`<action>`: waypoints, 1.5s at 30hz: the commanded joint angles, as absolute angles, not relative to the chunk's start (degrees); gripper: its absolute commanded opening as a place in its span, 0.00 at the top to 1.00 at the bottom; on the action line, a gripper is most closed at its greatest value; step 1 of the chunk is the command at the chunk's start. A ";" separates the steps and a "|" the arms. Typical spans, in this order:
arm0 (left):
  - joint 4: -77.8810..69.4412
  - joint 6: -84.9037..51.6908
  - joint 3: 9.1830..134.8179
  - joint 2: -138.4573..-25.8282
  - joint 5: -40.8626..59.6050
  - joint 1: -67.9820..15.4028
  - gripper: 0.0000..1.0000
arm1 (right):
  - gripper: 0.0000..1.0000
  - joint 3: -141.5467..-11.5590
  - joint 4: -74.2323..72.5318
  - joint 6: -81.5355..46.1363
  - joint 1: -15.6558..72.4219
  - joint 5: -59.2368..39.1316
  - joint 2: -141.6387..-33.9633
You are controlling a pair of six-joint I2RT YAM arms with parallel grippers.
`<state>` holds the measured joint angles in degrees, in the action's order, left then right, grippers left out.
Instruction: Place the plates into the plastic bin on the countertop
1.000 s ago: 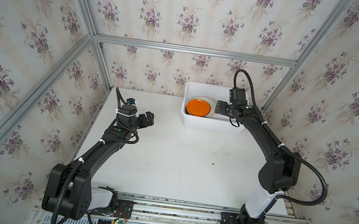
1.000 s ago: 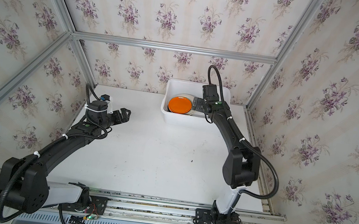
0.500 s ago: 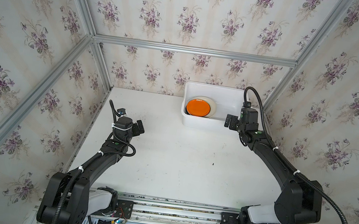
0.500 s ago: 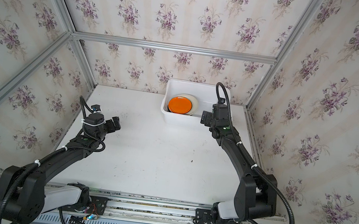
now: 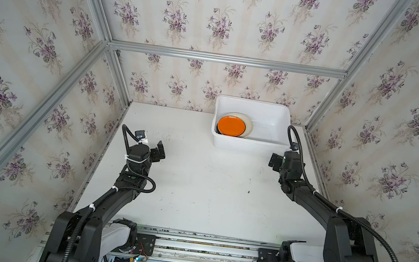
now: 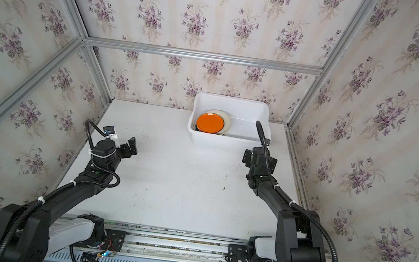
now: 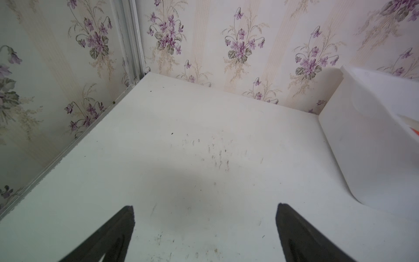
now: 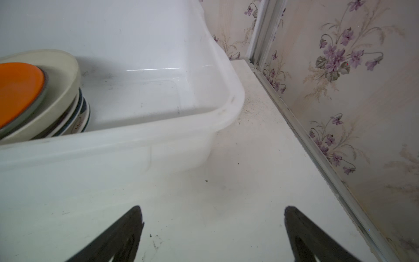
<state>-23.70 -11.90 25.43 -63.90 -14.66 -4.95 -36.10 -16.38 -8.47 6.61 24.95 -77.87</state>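
Observation:
The white plastic bin (image 5: 250,146) (image 6: 226,143) stands at the back right of the countertop (image 5: 208,192). A stack of plates lies in its left half, with an orange plate (image 5: 231,126) (image 6: 210,123) (image 8: 15,90) on top of a wider cream plate (image 5: 249,123) (image 8: 61,90). Dark-rimmed plates (image 8: 82,113) show beneath them. My right gripper (image 5: 286,159) (image 8: 212,207) hovers open and empty over the countertop, just in front of the bin's right corner (image 8: 226,113). My left gripper (image 5: 160,150) (image 7: 205,206) is open and empty over the left of the countertop, with the bin's side (image 7: 362,147) off to one side.
Wallpapered walls with aluminium rails (image 5: 112,123) (image 8: 294,118) close in the countertop on three sides. A front rail (image 5: 201,243) carries both arm bases. Small dark specks (image 5: 248,191) and scuffs (image 7: 220,156) mark the white surface.
My right gripper has come out from above the bin and drawn back toward the front right. My left gripper has pulled back a little toward the front. Both stayed open.

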 commanded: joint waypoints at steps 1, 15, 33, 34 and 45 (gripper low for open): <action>-31.31 -9.61 24.61 -63.50 -13.56 -4.23 0.01 | 0.00 -33.59 -27.78 -7.79 5.16 31.43 -78.83; -34.55 -4.87 22.79 -62.20 -13.09 -3.02 0.01 | 0.00 -28.02 -31.26 -7.81 2.10 28.98 -80.08; -42.96 0.03 20.99 -72.97 -7.51 -1.60 0.01 | 0.00 -25.94 -37.96 -6.06 2.11 24.57 -82.96; -43.36 0.04 20.99 -73.77 -6.70 -1.43 0.01 | 0.00 -25.11 -39.31 -5.67 2.11 23.92 -82.74; -51.49 1.72 17.26 -75.93 -0.22 -0.63 0.01 | 0.00 -18.58 -57.35 0.43 2.18 9.81 -88.10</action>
<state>-50.83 0.97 15.88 -76.27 -2.11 -1.15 -17.96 -50.78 -1.80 2.09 14.74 -87.99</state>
